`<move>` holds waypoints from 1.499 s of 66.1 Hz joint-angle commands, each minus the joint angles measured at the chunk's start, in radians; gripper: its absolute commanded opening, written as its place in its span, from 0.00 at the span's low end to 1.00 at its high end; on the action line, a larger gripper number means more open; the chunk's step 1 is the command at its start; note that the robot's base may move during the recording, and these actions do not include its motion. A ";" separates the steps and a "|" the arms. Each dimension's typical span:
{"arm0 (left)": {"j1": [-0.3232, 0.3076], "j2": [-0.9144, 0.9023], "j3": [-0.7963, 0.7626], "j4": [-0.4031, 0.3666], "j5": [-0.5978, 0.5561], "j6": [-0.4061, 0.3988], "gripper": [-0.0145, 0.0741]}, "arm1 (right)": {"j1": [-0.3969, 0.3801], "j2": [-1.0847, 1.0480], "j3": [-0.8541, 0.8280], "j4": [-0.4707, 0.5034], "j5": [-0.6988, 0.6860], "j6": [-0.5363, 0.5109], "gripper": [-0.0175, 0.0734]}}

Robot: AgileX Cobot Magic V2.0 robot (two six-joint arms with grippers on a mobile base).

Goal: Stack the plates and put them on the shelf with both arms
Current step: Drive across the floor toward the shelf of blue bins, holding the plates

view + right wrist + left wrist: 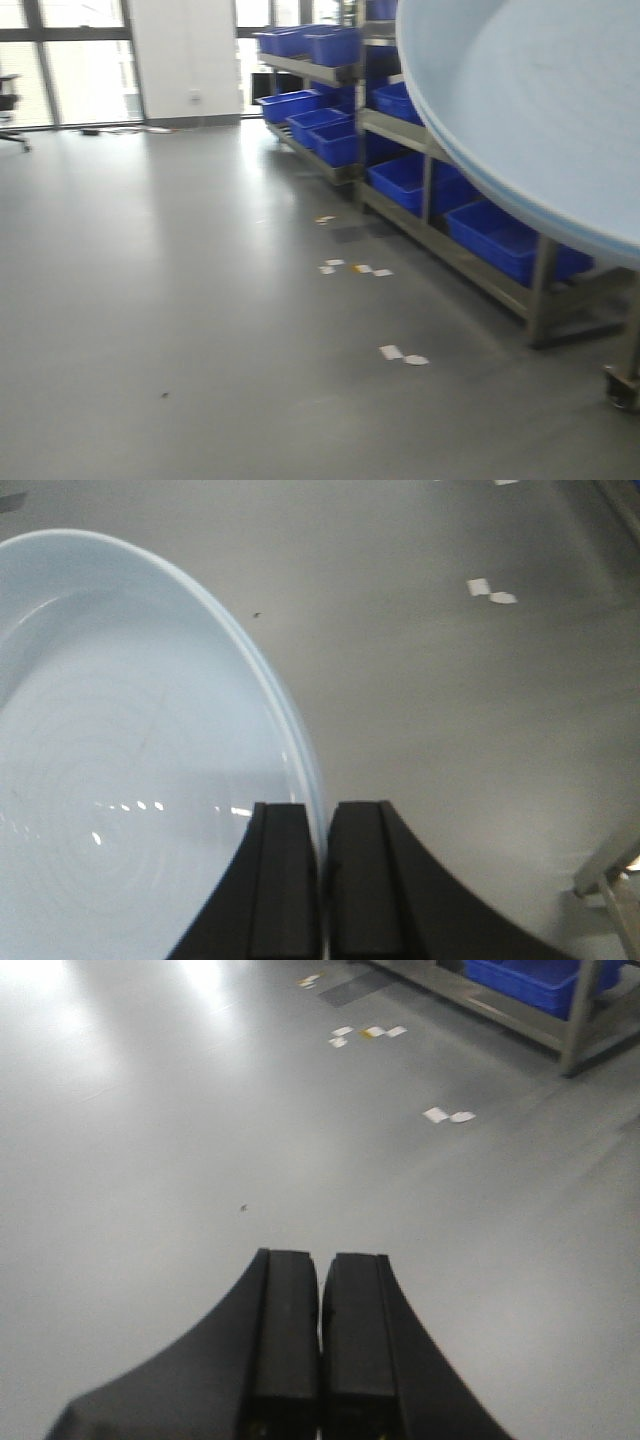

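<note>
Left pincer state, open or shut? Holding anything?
Shut and empty: left pincer fingers sit pressed together, nothing between, only floor ahead.

Plate (130,780): smooth, glossy, glazed look, small bright glints, faint rings; in the front view its surface reads flatter, with less shine. Left hand (321,1270) and right hand (324,815): black, matt, smooth, plastic-like. Floor (150,1110): grey, smooth, slight sheen, soft glare patches. Bins (300,105): blue plastic, mildly shiny. Rack (541,290): dull grey metal frame. Scraps (391,352) on floor: white, flat, paper-like.
</note>
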 commanded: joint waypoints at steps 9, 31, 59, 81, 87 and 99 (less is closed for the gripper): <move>-0.002 0.006 -0.027 0.011 -0.076 -0.004 0.26 | -0.005 0.002 -0.028 0.012 -0.077 -0.006 0.25; -0.002 0.006 -0.027 0.011 -0.076 -0.004 0.26 | -0.005 0.002 -0.028 0.012 -0.064 -0.006 0.25; -0.002 0.006 -0.027 0.011 -0.076 -0.004 0.26 | -0.005 0.002 -0.028 0.012 -0.058 -0.006 0.25; -0.002 0.006 -0.027 0.011 -0.076 -0.004 0.26 | -0.005 0.001 -0.028 0.012 -0.055 -0.006 0.25; -0.002 0.006 -0.027 0.011 -0.076 -0.004 0.26 | -0.005 0.001 -0.028 0.012 -0.055 -0.006 0.25; -0.002 0.006 -0.027 0.011 -0.076 -0.004 0.26 | -0.005 0.001 -0.028 0.012 -0.055 -0.006 0.25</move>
